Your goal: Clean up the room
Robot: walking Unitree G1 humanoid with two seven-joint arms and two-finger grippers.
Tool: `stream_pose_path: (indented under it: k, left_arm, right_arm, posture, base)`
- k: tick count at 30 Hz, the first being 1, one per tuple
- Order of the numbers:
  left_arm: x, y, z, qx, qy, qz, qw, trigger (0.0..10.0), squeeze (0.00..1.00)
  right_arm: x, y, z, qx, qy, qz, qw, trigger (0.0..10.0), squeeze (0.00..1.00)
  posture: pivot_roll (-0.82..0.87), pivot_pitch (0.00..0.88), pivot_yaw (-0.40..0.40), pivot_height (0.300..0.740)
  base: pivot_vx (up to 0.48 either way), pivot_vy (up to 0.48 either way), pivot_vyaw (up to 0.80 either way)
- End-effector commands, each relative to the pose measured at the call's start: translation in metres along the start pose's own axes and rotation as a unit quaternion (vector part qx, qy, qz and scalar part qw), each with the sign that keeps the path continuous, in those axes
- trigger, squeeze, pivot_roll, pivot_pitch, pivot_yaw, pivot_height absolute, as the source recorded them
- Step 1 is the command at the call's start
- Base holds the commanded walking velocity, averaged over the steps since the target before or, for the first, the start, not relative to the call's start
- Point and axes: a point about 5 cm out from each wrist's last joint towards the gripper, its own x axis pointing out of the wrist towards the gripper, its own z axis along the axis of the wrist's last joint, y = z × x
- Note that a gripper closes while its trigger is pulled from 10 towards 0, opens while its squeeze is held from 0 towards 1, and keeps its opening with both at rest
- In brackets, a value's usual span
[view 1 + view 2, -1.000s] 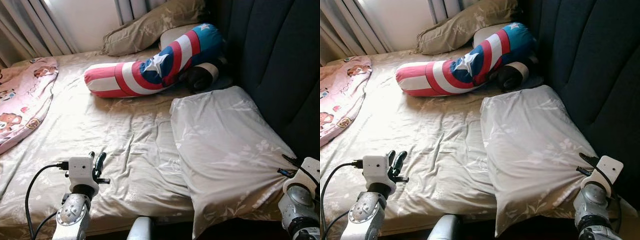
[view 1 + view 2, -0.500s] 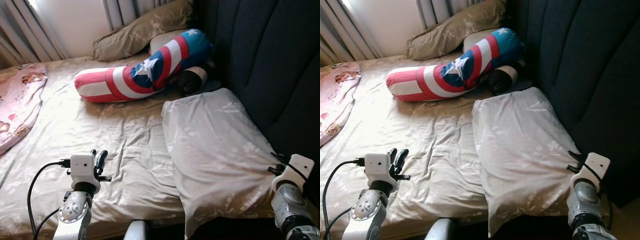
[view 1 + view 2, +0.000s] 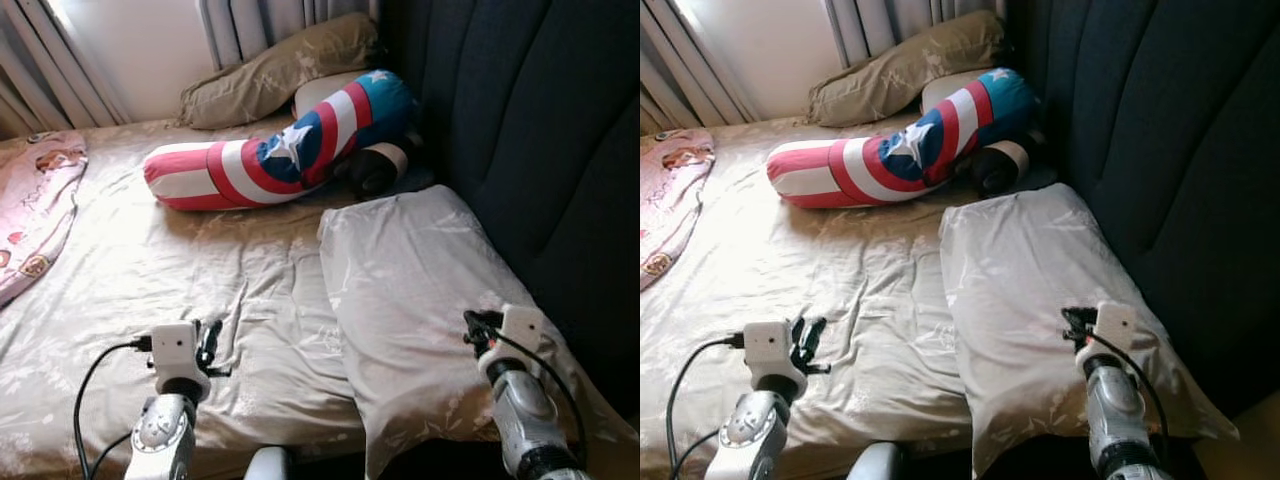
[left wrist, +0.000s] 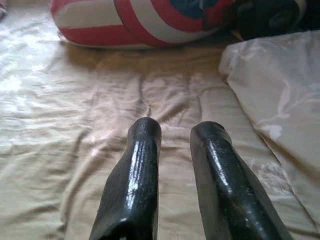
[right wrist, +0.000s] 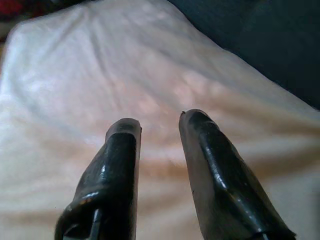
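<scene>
Black fingers of the right hand (image 5: pixel 157 132) were seen slightly parted and empty, poised low over the near end of the grey pillow (image 3: pixel 425 290), which lay on the bed against the dark headboard (image 3: pixel 540 130). The left hand (image 4: pixel 175 145) was likewise held a little open with nothing in it, above the wrinkled beige sheet (image 3: pixel 200 270) near the bed's front edge. Farther out, a red, white and blue bolster (image 3: pixel 270 155) was laid across the bed, with a tan pillow (image 3: pixel 280 70) behind it by the curtains (image 3: pixel 230 25) and a pink blanket (image 3: pixel 35 220) at the far left. The step in hand was judged to be tidying the bed, starting with the grey pillow. A lowering of the right hand and a pinch of the pillow's fabric would be called for next.
</scene>
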Motion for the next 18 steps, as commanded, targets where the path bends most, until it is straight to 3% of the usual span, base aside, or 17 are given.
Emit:
stream_pose_path:
  k: [1, 10, 18]
  left_arm:
    - [0.002, 0.001, 0.001, 0.002, -0.004, 0.001, 1.0, 10.0, 0.0]
    - [0.003, 0.005, -0.031, 0.015, 0.067, -0.021, 0.997, 10.0, 0.0]
    - [0.004, 0.0, -0.06, 0.013, 0.144, -0.043, 0.989, 10.0, 0.0]
  right_arm:
    - [-0.002, 0.001, -0.004, 0.004, 0.004, -0.005, 1.0, 10.0, 0.0]
    - [-0.017, -0.004, -0.039, 0.007, 0.079, -0.031, 0.996, 10.0, 0.0]
    - [-0.031, -0.017, -0.062, 0.012, 0.14, -0.079, 0.987, 10.0, 0.0]
  posture:
    - [0.03, 0.0, 0.049, 0.696]
    - [0.02, 0.0, 0.047, 0.74]
    - [0.01, 0.0, 0.058, 0.74]
  base:
    - [0.0, 0.0, 0.0]
    - [0.0, 0.0, 0.0]
    - [0.0, 0.0, 0.0]
